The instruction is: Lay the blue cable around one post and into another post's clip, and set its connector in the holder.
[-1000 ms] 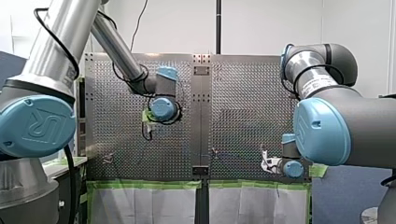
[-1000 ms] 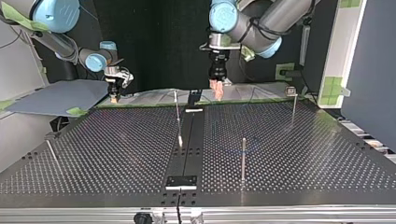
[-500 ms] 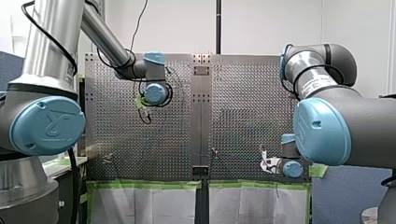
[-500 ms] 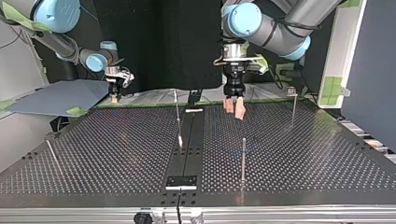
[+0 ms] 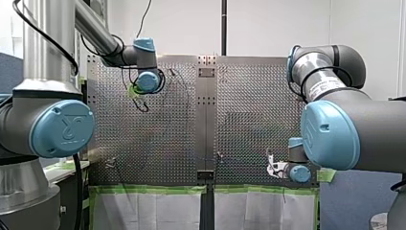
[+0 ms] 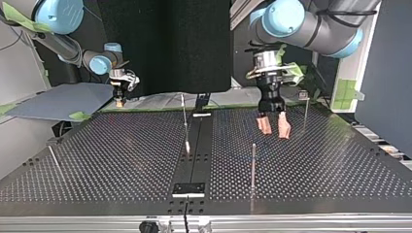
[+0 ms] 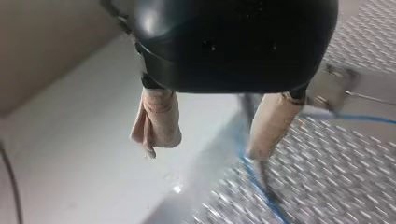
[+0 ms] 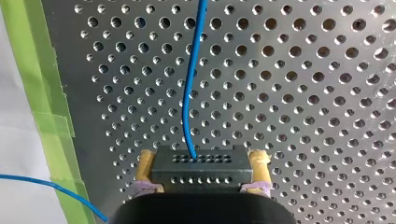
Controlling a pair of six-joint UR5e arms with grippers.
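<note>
Perforated metal counter (image 6: 121,160), my left claw (image 6: 274,130) hangs over it spread wide and empty, my right claw (image 8: 203,161) clamps the black connector (image 8: 198,173) near the green tape (image 8: 42,93), blue cable (image 8: 191,84) running ahead across the holes.

My bench, apart from the job itself.
The perforated table (image 6: 121,160) spreads out before me, with a plain strip (image 6: 205,150) running down its middle. In the front view green tape (image 5: 153,189) edges the side nearest me, and a white sheet (image 5: 143,211) lies right against the tape. In the top view a grey board (image 6: 58,99) rests just off the table's far left corner, a black curtain (image 6: 165,43) hangs behind, and a white panel (image 6: 357,53) with green tape patches stands at the right.
</note>
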